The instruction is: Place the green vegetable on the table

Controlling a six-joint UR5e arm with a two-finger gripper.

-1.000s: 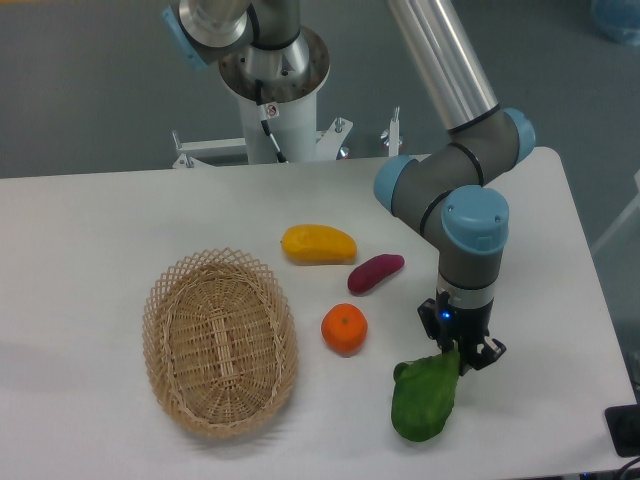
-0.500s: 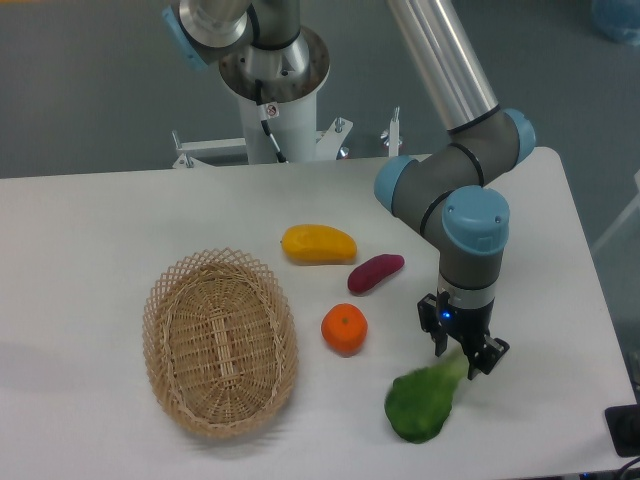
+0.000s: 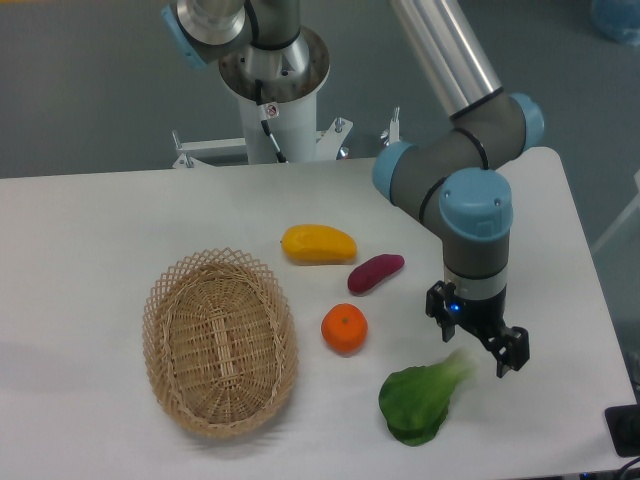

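The green vegetable (image 3: pixel 418 400) lies flat on the table (image 3: pixel 90 240), near the front edge, right of centre. Leaves point front-left; pale stem end points up-right toward the gripper (image 3: pixel 478 340). Veg. is to the right of the wicker basket (image 3: pixel 220 342) and in front of, slightly right of, the orange (image 3: pixel 344 328); apart from both.

Gripper status: released. Fingers are spread wide and hold nothing. One finger sits at upper left, the other at lower right, w/ the stem tip just beside the gap between them. Whether a finger touches the stem cannot be told from this view. Gripper hangs approx. vertical from the blue-capped wrist joint.

Other items on tabletop: yellow fruit (image 3: pixel 318 244) behind the orange; purple sweet potato (image 3: pixel 376 273) between yellow fruit and the arm's wrist, tilted, right end higher in frame. Basket holds no visible item. Arm base (image 3: pixel 272 75) stands behind the table's rear edge.
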